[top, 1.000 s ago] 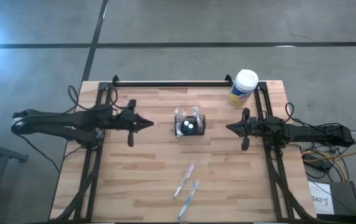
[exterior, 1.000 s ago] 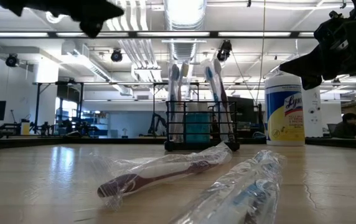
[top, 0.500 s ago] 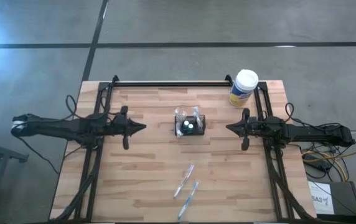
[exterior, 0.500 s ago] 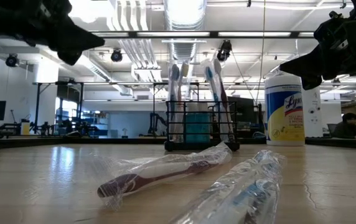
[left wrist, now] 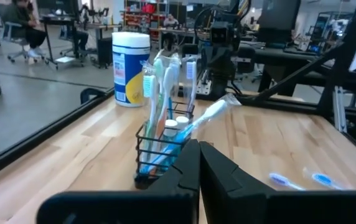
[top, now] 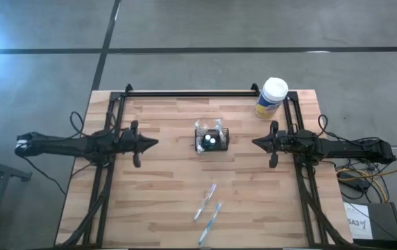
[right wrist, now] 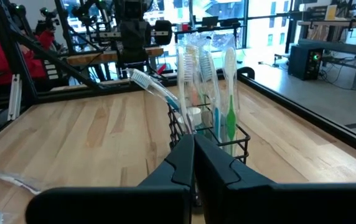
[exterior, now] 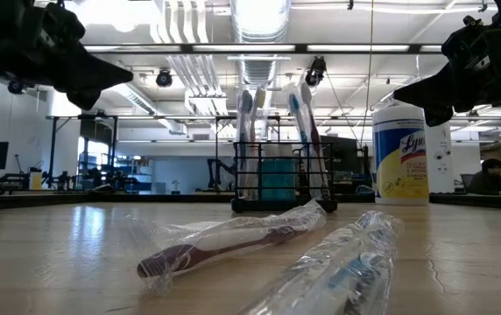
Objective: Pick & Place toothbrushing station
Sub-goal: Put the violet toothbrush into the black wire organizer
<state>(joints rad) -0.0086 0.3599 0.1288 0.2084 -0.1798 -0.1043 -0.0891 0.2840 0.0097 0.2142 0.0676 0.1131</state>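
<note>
The toothbrushing station, a small black wire-mesh caddy (top: 212, 139), stands on the table's middle with several toothbrushes upright in it; it also shows in the low view (exterior: 281, 179), the left wrist view (left wrist: 159, 149) and the right wrist view (right wrist: 212, 134). Two wrapped toothbrushes (top: 208, 210) lie flat toward the table's near edge. My left gripper (top: 158, 143) is shut and empty, left of the caddy, above the table. My right gripper (top: 253, 143) is shut and empty, right of the caddy.
A white-lidded yellow-and-blue round canister (top: 271, 98) stands at the far right corner. A black rail (top: 191, 92) runs along the far edge. Bare wood lies between each gripper and the caddy.
My left gripper has drawn back toward the table's left edge, away from the caddy, and come lower, staying shut. The caddy and the wrapped toothbrushes have not moved.
</note>
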